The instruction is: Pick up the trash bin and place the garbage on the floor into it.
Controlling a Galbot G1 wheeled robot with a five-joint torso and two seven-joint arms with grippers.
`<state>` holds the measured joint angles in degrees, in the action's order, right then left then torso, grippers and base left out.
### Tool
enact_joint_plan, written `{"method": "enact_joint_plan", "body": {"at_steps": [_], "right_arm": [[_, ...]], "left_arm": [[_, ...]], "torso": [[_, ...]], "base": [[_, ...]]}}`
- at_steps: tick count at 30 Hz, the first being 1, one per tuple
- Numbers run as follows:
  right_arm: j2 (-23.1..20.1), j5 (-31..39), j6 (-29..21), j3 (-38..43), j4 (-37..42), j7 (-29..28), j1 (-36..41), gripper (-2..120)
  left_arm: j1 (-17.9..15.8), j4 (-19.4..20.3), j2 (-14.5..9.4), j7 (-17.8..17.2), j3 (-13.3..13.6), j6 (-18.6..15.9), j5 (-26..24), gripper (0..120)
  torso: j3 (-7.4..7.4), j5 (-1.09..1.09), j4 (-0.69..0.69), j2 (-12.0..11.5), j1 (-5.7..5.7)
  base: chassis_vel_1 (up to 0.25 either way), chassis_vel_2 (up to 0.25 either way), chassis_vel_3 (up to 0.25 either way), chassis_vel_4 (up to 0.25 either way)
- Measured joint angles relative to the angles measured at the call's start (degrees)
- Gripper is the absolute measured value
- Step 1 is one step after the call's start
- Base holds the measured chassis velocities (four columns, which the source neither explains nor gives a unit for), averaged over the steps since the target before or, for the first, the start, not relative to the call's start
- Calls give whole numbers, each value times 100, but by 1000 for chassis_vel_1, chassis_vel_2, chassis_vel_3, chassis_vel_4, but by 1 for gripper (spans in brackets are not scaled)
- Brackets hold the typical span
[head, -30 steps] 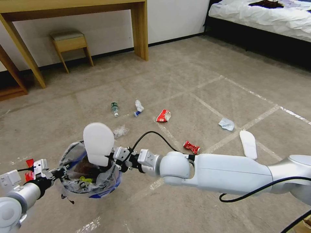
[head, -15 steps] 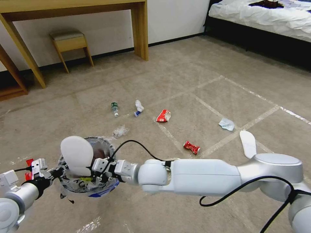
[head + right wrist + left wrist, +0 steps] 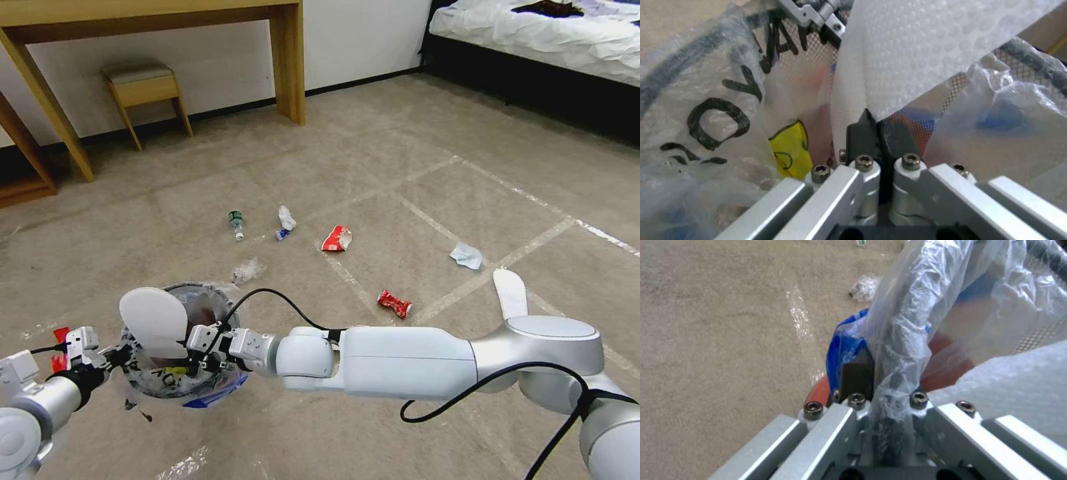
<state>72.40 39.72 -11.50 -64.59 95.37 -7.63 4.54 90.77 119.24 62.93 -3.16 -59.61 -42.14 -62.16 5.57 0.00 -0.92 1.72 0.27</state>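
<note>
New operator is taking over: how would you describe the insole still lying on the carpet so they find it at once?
From the bed, come down across the floor to the taped grid lines. The loose insole lies just beyond the right arm's elbow, beside the crumpled pale-blue paper. It is flat, white and foot-shaped.

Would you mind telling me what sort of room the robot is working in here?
Most likely a bedroom or hotel-style room: a bed with white bedding, a wooden desk with a small stool by the wall, and carpeted floor.
</note>
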Motion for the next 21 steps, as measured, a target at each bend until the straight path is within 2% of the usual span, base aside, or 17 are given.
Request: {"method": "enact_joint_plan", "body": {"at_steps": [21], "right_arm": [[-375, -22, 19, 14, 285, 16, 27, 0]], "left_arm": [[-62, -101, -29, -12, 22, 0, 1, 1]], "torso": [[0, 1, 0, 0, 0]], "base": [[0, 0, 0, 0]]}}
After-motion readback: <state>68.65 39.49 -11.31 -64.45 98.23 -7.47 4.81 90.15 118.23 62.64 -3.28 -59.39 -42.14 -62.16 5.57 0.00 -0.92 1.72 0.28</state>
